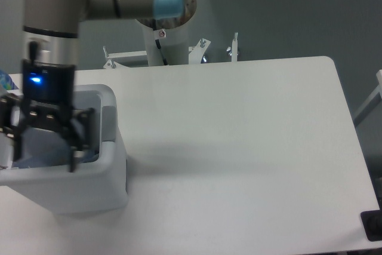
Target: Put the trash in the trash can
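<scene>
One gripper [43, 147], jaws spread, above trash can [110, 171]

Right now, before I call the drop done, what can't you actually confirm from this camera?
- Contents of the trash can: the end effector, open above it, covers most of the opening; no bottle or wrapper can be made out.
- Trash can's left side: cut off by the frame edge.
- Bluish object at the left edge: mostly out of frame, unidentifiable.
- End effector fingers: motion-blurred.
</scene>
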`<state>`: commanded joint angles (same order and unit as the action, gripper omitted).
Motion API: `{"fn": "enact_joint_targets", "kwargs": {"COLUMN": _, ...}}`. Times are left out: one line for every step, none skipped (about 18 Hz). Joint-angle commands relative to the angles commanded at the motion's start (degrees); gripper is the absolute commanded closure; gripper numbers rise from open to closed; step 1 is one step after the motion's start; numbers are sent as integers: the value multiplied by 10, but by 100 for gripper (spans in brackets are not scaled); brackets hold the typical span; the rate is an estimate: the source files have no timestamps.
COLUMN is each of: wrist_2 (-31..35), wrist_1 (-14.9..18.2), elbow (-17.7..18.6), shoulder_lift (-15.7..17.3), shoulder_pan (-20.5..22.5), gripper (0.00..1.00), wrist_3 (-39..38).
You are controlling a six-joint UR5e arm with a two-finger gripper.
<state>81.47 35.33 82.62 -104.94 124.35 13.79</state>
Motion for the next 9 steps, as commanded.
{"fn": "enact_joint_targets", "kwargs": {"wrist_2": 4, "wrist_1": 0, "elbow": -3, "shoulder_lift": 0, "shoulder_pan": 17, "gripper": 0, "wrist_3": 6}}
{"fn": "enact_joint_targets", "kwargs": {"wrist_2": 5, "wrist_1": 1, "elbow": -5, "shoulder_lift": 0, "shoulder_pan": 31, "gripper": 0, "wrist_3": 7}}
{"fn": "enact_joint_targets", "kwargs": {"wrist_2": 6, "wrist_1": 1, "elbow": -5, "shoulder_lift": -1, "shoulder_pan": 46, "gripper": 0, "wrist_3": 8}}
{"fn": "enact_joint_targets", "kwargs": {"wrist_2": 6, "wrist_1": 1, "elbow": -6, "shoulder_lift": -3, "shoulder_pan": 57, "gripper": 0, "wrist_3": 8}}
{"fn": "enact_joint_targets", "kwargs": {"wrist_2": 8, "wrist_1": 2, "elbow": -8, "shoulder_lift": -3, "shoulder_pan": 67, "gripper": 0, "wrist_3": 15}}
{"fn": "enact_joint_targets", "kwargs": {"wrist_2": 8, "wrist_1": 3, "elbow": -8, "shoulder_lift": -4, "shoulder_pan": 79, "gripper": 0, "wrist_3": 30}}
{"fn": "enact_joint_targets", "kwargs": {"wrist_2": 9, "wrist_1": 4, "elbow": -7, "shoulder_lift": -3, "shoulder_pan": 91, "gripper": 0, "wrist_3": 53}}
{"fn": "enact_joint_targets", "kwargs": {"wrist_2": 15, "wrist_1": 9, "elbow": -7, "shoulder_lift": -3, "shoulder_pan": 99, "gripper": 0, "wrist_3": 79}}
{"fn": "enact_joint_targets", "kwargs": {"wrist_2": 34, "wrist_1": 22, "elbow": -6, "shoulder_lift": -1, "shoulder_pan": 103, "gripper": 0, "wrist_3": 106}}
